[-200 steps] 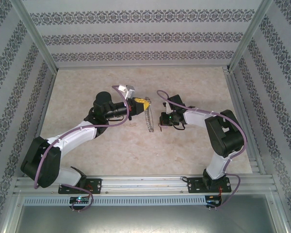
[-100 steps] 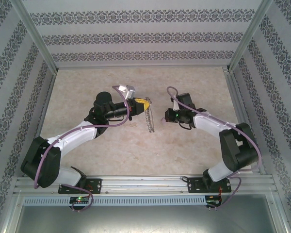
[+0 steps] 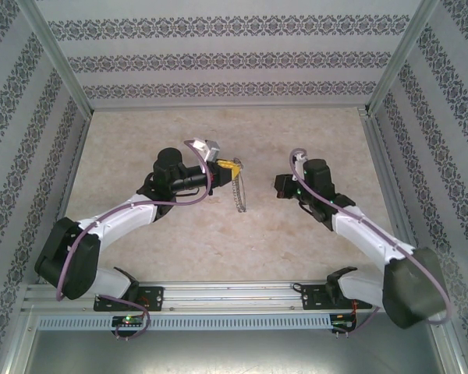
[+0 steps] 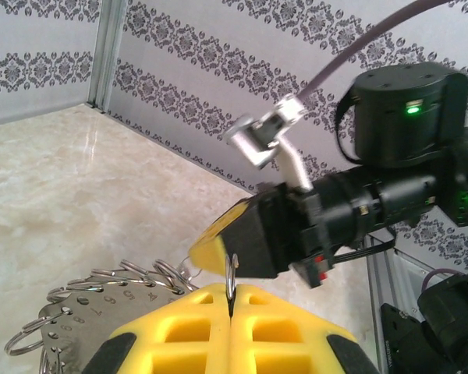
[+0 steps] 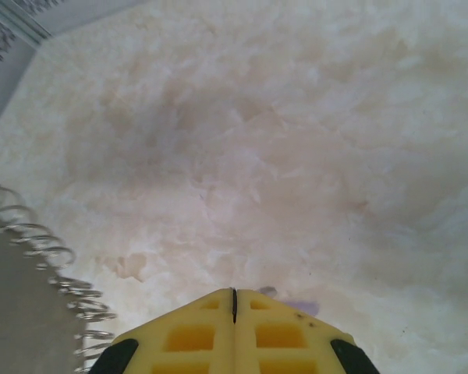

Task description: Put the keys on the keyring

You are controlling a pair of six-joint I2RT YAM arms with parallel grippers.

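Left gripper [image 3: 232,165]: clamping wire loop of dark-grey scallop-edged oval keyring [image 3: 239,195]. Right gripper [image 3: 281,185]: sitting closed, apparently empty. Next: holding ring steady, opening right over faint lilac smudge [image 5: 295,305], possibly key.

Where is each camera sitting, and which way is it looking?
Top external: above and behind the robot, looking down at the table; shows left arm with left hand, right arm with right hand.
Left wrist: on the left arm, facing across at the right hand; its own fingers pinch the keyring.
Right wrist: on the right arm, looking down at the table; its own shut fingers show.
Shared: all three see the keyring.
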